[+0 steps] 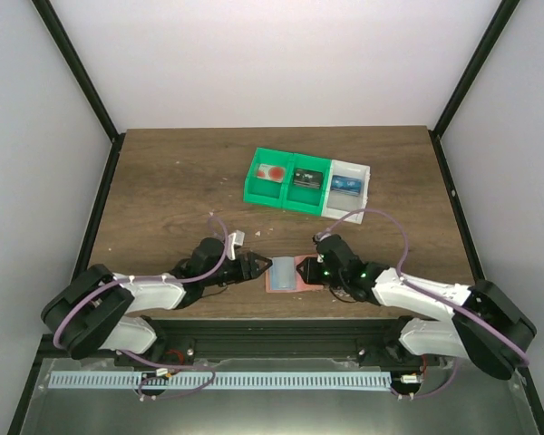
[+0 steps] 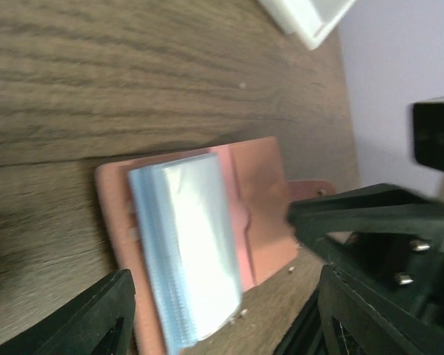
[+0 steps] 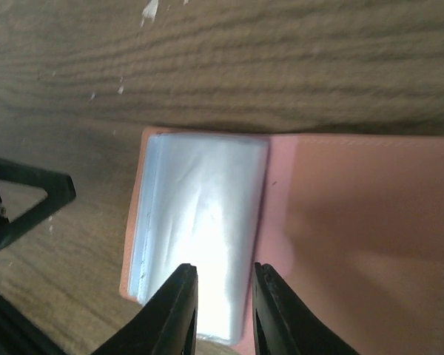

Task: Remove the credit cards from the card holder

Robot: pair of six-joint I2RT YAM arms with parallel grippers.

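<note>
Both arms [image 1: 154,290] [image 1: 417,292] lie low at the card holder [image 1: 301,279]; left jaws spread, right jaws' grip unclear.

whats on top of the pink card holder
A stack of thin light-blue plastic card sleeves lies on the flat salmon-pink holder, covering one end. The holder face beneath them is hidden, and their number cannot be told.

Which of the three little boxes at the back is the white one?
The white box sits at the right end of the row, with a blue thing inside. The other two are green boxes.
</note>
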